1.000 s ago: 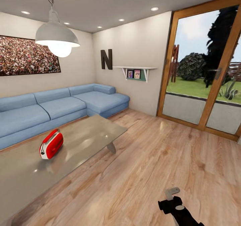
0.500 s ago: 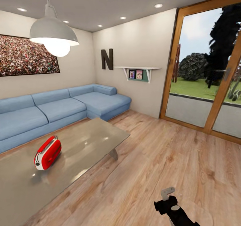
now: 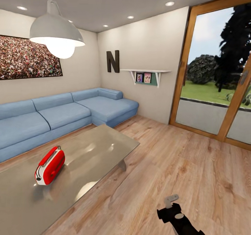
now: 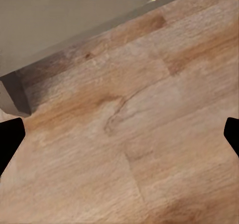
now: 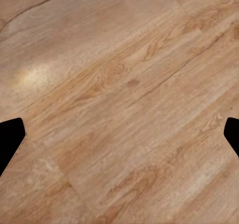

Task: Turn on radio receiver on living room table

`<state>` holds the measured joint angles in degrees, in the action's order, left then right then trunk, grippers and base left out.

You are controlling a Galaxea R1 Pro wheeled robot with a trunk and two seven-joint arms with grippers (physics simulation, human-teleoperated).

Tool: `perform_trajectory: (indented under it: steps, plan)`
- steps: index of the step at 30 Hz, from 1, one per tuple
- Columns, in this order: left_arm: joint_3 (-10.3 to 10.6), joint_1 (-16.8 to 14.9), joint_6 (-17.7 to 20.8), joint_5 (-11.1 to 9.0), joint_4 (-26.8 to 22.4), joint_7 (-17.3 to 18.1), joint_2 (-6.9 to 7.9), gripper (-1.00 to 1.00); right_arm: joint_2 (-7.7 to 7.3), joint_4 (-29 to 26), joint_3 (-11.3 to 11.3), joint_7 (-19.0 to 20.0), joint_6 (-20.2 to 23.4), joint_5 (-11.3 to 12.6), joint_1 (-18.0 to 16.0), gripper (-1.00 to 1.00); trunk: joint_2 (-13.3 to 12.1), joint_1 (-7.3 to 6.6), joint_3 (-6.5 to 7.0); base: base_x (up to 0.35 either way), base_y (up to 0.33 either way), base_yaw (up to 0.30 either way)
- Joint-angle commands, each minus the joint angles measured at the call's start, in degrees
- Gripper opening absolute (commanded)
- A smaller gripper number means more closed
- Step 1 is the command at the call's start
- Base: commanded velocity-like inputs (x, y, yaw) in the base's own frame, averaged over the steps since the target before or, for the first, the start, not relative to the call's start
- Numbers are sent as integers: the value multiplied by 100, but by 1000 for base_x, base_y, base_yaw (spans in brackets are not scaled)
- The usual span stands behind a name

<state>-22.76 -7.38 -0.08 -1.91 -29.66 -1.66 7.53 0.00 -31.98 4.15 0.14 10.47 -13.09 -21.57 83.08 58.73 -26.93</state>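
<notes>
The radio receiver [image 3: 50, 166], a small red box with white stripes and white ends, lies on the left part of the table [image 3: 94, 148], a low table with a glossy grey top. Part of my right arm [image 3: 175, 216] shows low in the head view, over the wood floor and well to the right of the table. My left gripper [image 4: 119, 139] is open above the floor, its black fingertips [image 4: 10, 140] far apart, with the table's edge [image 4: 74, 15] just beyond. My right gripper [image 5: 119, 139] is open over bare planks, holding nothing.
A blue L-shaped sofa [image 3: 62, 113] runs behind the table along the beige walls. A pendant lamp [image 3: 55, 34] hangs above the table. The dark letter N [image 3: 112, 61], a small shelf [image 3: 145, 73] and a glass door with a wooden frame [image 3: 216, 78] lie further right. Light wood floor [image 3: 181, 158] spreads to the right.
The whole head view has shifted a little, so the camera has moved. The radio keeps its place on the table. The right arm sits slightly lower left in the picture.
</notes>
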Motion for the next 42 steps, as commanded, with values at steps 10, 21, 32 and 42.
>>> perform_trajectory:
  steps: [10,21,32,42]
  plan:
    - [8,0,-80,7,7,-1,-9,100,26,3,-1,4,-53,-1,2,100,0,0,0,-5,188,0]
    - [5,0,-74,7,12,-1,28,100,26,7,6,4,-54,-1,0,100,0,0,0,76,286,0]
    - [5,0,-77,7,13,-1,27,100,26,7,6,4,-54,-1,0,100,0,0,0,116,295,0]
    - [0,0,-96,7,13,-1,3,100,26,7,6,4,-261,1,4,100,0,0,0,17,215,0]
